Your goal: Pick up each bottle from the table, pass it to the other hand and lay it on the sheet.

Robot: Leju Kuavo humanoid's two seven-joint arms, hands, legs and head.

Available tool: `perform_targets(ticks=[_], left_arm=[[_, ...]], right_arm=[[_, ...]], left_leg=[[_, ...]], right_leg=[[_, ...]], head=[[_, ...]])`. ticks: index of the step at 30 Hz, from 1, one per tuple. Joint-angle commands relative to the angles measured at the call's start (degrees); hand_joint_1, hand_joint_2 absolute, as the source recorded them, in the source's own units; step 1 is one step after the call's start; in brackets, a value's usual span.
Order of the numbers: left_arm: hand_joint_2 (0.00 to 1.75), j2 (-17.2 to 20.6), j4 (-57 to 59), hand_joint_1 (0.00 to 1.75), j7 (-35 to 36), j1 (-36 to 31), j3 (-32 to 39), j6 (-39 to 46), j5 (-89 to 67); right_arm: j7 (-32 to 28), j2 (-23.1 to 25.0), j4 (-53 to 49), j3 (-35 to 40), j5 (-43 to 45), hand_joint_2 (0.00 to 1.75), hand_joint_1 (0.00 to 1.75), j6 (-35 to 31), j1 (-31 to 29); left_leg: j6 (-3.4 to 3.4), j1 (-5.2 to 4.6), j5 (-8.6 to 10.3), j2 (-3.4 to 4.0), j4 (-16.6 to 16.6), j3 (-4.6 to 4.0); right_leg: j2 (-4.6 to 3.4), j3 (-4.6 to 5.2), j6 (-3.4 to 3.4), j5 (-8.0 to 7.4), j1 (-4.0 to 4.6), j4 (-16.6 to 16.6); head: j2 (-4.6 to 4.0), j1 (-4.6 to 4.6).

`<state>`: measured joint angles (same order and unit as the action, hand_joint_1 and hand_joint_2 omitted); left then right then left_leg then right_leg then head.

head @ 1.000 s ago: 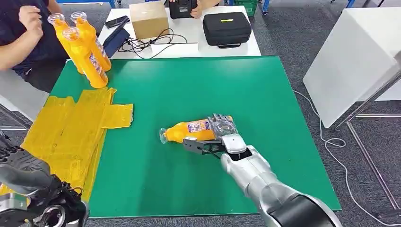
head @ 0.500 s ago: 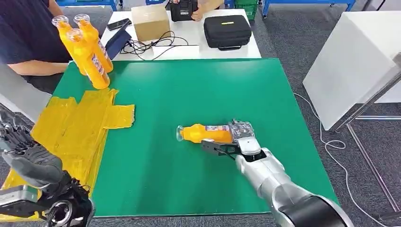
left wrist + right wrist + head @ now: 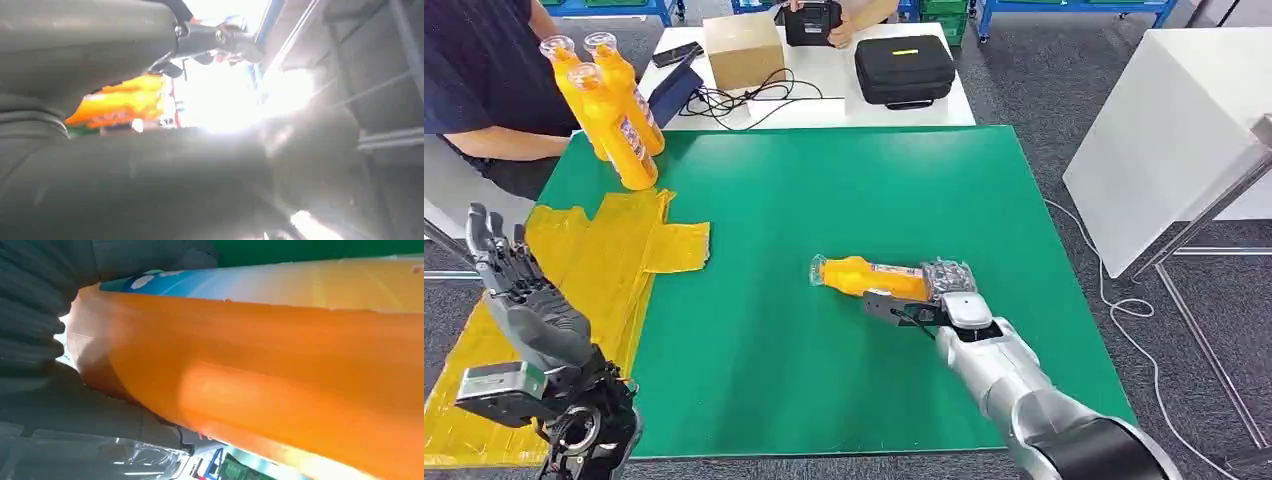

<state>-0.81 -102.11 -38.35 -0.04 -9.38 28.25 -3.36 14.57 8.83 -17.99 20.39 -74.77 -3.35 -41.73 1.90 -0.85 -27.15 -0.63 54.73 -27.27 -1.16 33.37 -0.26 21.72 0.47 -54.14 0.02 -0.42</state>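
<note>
The bottle (image 3: 876, 277) is gripped at its base by the right hand (image 3: 929, 298); the left hand (image 3: 519, 295) is held open. Being grasped so far from the middle, the bottle could tip or slip free during the pass.

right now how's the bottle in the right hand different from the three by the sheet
The bottle in the right hand lies on its side, cap toward the sheet; the three bottles by the sheet stand upright. The held one is alone mid-table, gripped by the right hand at its base; the three stand clustered at the far corner of the green table, with no hand on them. All are orange with clear caps.
</note>
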Motion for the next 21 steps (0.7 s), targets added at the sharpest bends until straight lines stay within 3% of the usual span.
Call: perform_targets(ticks=[1, 3, 6, 11, 14, 17, 21], left_arm=[[1.75, 2.5, 19.4, 0.0, 12.1, -6.1, 2.0, -26.0, 18.3], [1.75, 3.0, 21.4, 0.0, 12.8, -5.7, 2.7, -32.5, 22.8], [1.75, 3.1, 20.6, 0.0, 12.7, -3.1, 2.9, -35.8, 24.8], [1.75, 3.0, 19.6, 0.0, 12.8, -2.8, 2.8, -35.8, 25.1], [1.75, 2.8, 19.7, 0.0, 13.2, -3.2, 2.1, -36.8, 25.7], [1.75, 1.6, 19.0, 0.0, 13.7, -4.4, 0.8, -37.6, 27.0], [1.75, 1.0, 17.1, 0.0, 14.8, -5.6, -1.7, -35.1, 27.3]], right_arm=[[-18.6, -0.3, -20.2, -17.9, 17.9, 1.75, 1.75, -3.9, 8.4], [-18.4, -0.4, -41.5, -14.7, 23.5, 1.75, 1.75, 1.8, 14.8], [-18.2, -2.7, -58.9, -9.2, 30.0, 1.75, 1.75, 2.1, 21.8], [-18.0, -3.8, -57.3, -7.6, 31.5, 1.75, 1.75, 0.2, 21.8], [-20.7, -4.2, -58.9, -5.3, 32.9, 1.75, 1.75, -2.5, 22.3], [-19.1, -3.1, -61.1, -2.1, 33.9, 1.75, 1.75, -2.5, 22.7], [-18.1, 0.1, -56.8, 1.9, 35.7, 1.75, 1.75, -2.5, 20.3]], left_leg=[[-0.08, -0.03, 0.06, -0.08, -0.1, 0.04], [-0.06, 0.04, 0.04, 0.14, -0.1, -0.12], [-0.06, 0.0, -0.06, 0.33, -0.1, -0.19], [-0.05, 0.06, -0.01, -0.06, 0.0, -0.53], [-0.1, 0.13, -0.1, 0.15, 0.0, -0.56], [-0.04, 0.16, -0.01, 0.08, 0.0, -0.92], [-0.05, 0.19, -0.02, 0.19, 0.1, -1.01]], right_leg=[[0.17, -0.14, 0.06, -0.02, -0.04, 0.1], [0.01, -0.05, 0.07, -0.12, -0.03, 0.1], [-0.13, 0.09, 0.07, -0.09, -0.13, 0.0], [0.13, 0.47, 0.1, 0.05, -0.01, 0.0], [-0.02, 0.53, 0.15, 0.09, 0.05, 0.0], [-0.01, 0.85, 0.12, 0.02, 0.0, -0.1], [-0.11, 0.94, 0.1, -0.02, 0.03, -0.1]], head=[[0.0, 0.0], [0.0, 0.02], [0.0, 0.0], [0.0, -0.02], [0.0, -0.02], [0.0, -0.02], [0.0, -0.02]])
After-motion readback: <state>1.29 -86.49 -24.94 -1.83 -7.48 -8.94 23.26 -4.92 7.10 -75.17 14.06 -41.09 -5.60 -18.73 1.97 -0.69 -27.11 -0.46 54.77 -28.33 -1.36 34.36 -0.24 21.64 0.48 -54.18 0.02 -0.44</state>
